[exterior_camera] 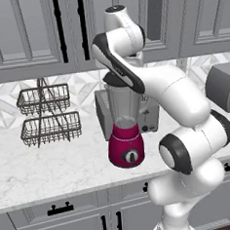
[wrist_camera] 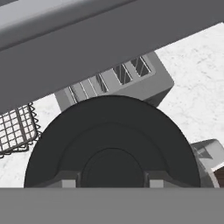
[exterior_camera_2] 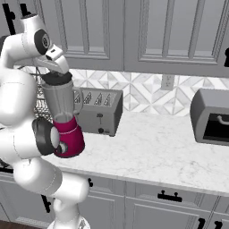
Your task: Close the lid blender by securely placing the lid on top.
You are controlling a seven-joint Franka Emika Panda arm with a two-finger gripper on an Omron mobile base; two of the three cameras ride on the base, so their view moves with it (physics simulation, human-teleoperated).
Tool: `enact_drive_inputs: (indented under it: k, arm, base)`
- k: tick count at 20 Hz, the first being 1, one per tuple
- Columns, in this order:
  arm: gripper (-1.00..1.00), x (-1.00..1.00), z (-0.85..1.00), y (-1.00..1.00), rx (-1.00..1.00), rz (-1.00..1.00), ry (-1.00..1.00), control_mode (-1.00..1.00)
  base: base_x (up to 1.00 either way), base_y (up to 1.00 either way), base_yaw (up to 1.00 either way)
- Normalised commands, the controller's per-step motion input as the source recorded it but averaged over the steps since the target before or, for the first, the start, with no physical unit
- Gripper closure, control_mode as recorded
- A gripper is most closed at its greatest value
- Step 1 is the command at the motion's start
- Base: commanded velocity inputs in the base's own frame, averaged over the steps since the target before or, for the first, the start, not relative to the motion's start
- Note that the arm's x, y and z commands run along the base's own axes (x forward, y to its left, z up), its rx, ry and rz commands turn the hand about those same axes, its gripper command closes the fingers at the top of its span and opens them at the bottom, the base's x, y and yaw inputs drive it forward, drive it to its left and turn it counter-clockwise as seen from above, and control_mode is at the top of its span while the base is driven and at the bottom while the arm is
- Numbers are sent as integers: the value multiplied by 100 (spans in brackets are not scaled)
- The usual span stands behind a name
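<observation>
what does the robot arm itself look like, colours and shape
A glossy white arm of rounded, bulbous segments, with black bands and black round caps at the joints. No loose cables show. In the hand view its gripper ends in two small dark jaws with grey pads.

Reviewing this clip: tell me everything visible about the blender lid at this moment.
The lid is a flat, round, matte black disc with a raised inner ring and a central knob. The gripper is shut on that knob, one of the fingers on each side of it. It sits level at the rim of the blender, whose clear jar stands upright on a magenta base; whether it is fully seated cannot be told. Behind it stands the grey toaster.
</observation>
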Motion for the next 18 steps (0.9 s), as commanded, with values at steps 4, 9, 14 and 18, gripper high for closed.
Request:
enact_drive_inputs:
  k: [4,9,14,18]
  arm:
    - [100,-31,-23,0,-2,0,0,-100]
    - [100,-34,0,0,0,0,0,-100]
    - [100,-5,-2,0,0,0,1,-100]
    - [100,1,-7,0,0,0,6,-100]
  base:
    - [0,0,0]
    - [0,0,0]
    - [0,0,0]
    - [0,0,0]
